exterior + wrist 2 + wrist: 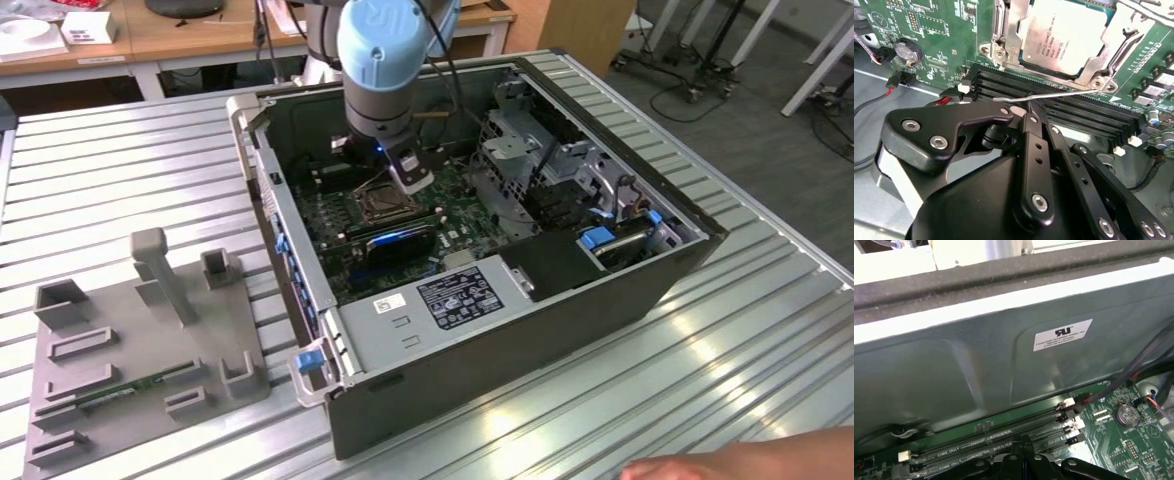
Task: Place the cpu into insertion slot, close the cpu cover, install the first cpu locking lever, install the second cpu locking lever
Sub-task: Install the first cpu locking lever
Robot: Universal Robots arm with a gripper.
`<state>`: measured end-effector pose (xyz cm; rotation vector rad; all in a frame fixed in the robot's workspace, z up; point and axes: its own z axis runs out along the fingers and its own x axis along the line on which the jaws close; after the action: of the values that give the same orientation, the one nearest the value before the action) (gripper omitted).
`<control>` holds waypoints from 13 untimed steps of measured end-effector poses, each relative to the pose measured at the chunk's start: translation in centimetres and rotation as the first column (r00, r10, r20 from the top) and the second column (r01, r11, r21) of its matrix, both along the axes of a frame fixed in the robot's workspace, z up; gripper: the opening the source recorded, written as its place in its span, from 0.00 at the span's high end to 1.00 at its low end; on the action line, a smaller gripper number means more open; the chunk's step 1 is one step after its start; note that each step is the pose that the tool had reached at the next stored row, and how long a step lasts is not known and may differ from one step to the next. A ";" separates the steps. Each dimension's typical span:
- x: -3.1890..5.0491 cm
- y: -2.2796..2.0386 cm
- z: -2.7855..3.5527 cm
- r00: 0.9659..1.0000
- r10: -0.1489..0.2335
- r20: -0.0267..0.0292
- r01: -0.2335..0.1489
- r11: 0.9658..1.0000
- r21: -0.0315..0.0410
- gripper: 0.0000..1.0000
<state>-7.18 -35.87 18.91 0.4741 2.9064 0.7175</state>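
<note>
In the second wrist view the cpu [1064, 40] lies flat in the insertion slot, which it hides almost entirely. The silver cpu cover [1010, 30] is folded down around the chip's edges. A thin wire locking lever [1064, 93] stretches along the socket's side above the memory slots. My gripper [1028, 107] is shut, with its black tips right at the lever's bend; whether they press or pinch it I cannot tell. A second lever [1124, 47] runs along another side of the socket. In the exterior view the gripper [414, 182] hangs just beside the socket [378, 205].
Black memory slots [1064, 112] lie between gripper and socket. A coin battery [1126, 414] and red-black cables [884, 92] sit near the case wall [1004, 360]. The drive cage [534, 150] and power supply [441, 300] flank the board. A grey fixture [134, 350] stands outside; a hand [747, 462] rests nearby.
</note>
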 end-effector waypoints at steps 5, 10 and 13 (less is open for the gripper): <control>-0.02 0.06 0.04 1.000 0.000 0.003 0.000 0.999 -0.038 0.89; -0.17 0.23 0.06 1.000 0.000 0.006 0.000 0.999 -0.047 0.89; -0.28 0.41 0.06 1.000 0.000 0.008 0.000 0.998 -0.059 0.89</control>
<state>-7.46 -35.46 18.97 0.4638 2.9109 0.6298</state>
